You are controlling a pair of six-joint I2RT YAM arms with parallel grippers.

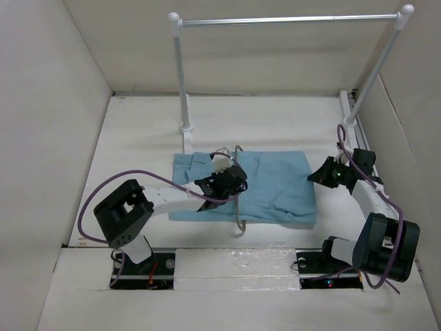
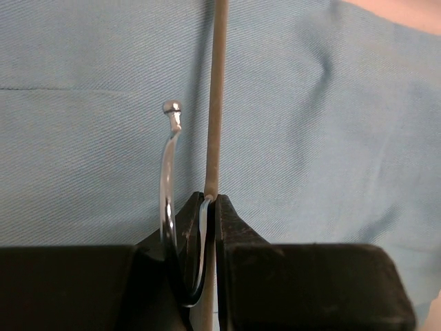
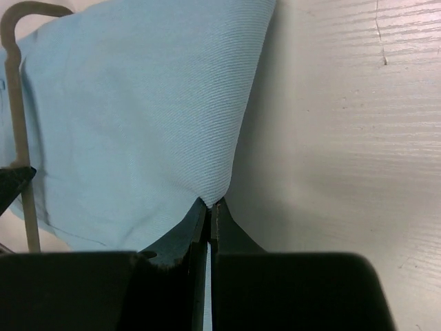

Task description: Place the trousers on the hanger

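The light blue trousers (image 1: pixel 275 183) lie folded flat in the middle of the table. The grey wire hanger (image 1: pixel 239 210) lies across their middle, running near to far. My left gripper (image 1: pixel 224 181) is shut on the hanger; in the left wrist view the gripper (image 2: pixel 210 200) pinches the wire beside its hook (image 2: pixel 167 165), above the trousers (image 2: pixel 331 124). My right gripper (image 1: pixel 318 176) is at the trousers' right edge. In the right wrist view the gripper (image 3: pixel 210 204) is shut on the right edge of the trousers (image 3: pixel 138 117), with the hanger (image 3: pixel 17 103) at far left.
A clothes rack with white posts (image 1: pixel 180 76) and a silver bar (image 1: pixel 289 19) stands at the back of the table. White walls (image 1: pixel 48 124) close in the left, back and right sides. The right post's foot (image 1: pixel 348 114) is close behind my right arm.
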